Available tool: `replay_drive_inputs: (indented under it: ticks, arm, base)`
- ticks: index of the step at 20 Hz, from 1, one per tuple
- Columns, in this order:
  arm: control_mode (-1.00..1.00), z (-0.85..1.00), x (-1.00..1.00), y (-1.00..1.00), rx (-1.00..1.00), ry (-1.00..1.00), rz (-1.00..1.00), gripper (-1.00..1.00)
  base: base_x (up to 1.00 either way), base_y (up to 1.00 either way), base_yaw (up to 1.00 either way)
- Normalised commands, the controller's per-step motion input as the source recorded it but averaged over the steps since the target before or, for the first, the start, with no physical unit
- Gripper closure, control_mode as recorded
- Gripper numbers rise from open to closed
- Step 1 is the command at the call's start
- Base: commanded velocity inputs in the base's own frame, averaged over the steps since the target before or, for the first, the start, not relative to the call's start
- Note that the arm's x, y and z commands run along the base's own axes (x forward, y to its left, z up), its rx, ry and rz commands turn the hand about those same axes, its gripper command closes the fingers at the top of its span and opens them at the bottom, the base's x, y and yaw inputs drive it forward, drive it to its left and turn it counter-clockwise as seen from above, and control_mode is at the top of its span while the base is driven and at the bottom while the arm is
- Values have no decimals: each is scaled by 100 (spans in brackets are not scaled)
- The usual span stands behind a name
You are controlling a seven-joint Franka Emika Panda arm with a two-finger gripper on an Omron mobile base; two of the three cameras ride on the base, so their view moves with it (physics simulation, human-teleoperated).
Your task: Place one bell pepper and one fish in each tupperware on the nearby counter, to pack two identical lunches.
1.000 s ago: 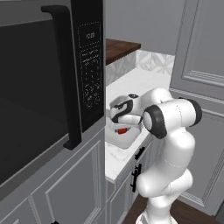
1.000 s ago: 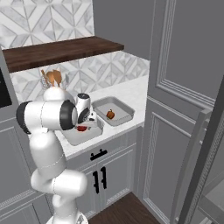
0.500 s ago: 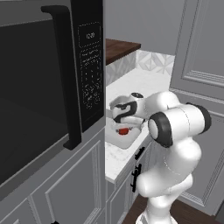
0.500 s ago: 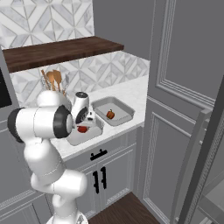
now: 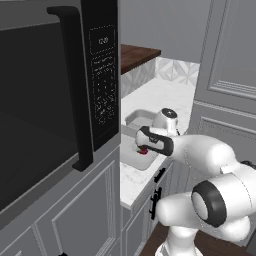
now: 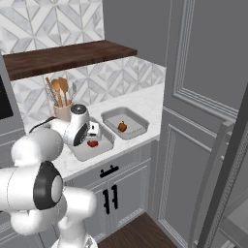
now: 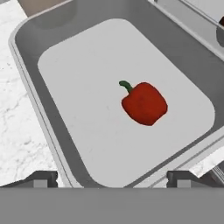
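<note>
Lying on the flat pale floor of the nearer tupperware point(image 7: 26, 57) is one bell pepper point(image 7: 144, 103), glossy red, roundish and blocky, short green stem curling off to one side, much smaller than the container and well clear of its walls. Same pepper shows as a small red spot point(image 6: 92, 143) in the right base view, just beside the hand, and as a red speck point(image 5: 143, 151) under the arm in the left base view. Second tupperware point(image 6: 127, 116) sits right alongside on the white marble counter point(image 6: 145, 99), rims nearly touching, with its own bell pepper point(image 6: 122, 127) inside, looks darker orange-red from this angle. Both containers are shallow, light grey, rounded corners, raised rim. Gripper point(image 7: 112, 180) hangs above the nearer tupperware, finger tips point(image 7: 41, 179) spread wide apart, nothing between them, not touching the pepper or the rim. Wooden utensils in a holder point(image 6: 61, 110) stand behind on the counter.
</note>
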Motion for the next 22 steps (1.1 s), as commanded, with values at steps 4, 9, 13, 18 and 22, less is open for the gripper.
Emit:
replay_drive_inputs:
  ticks: [4,9,13,18,22]
  arm:
    - [-100,73,-58,0,0,-22,0,-100]
    - [-100,84,-42,2,0,-19,-1,-100]
    - [-100,81,-48,0,0,-21,-4,-100]
    - [-100,65,-63,0,0,-22,-3,-100]
    - [-100,39,-79,0,0,-20,-2,-100]
  base:
    - [0,0,0]
    - [0,0,0]
    - [0,0,0]
    - [0,0,0]
    - [0,0,0]
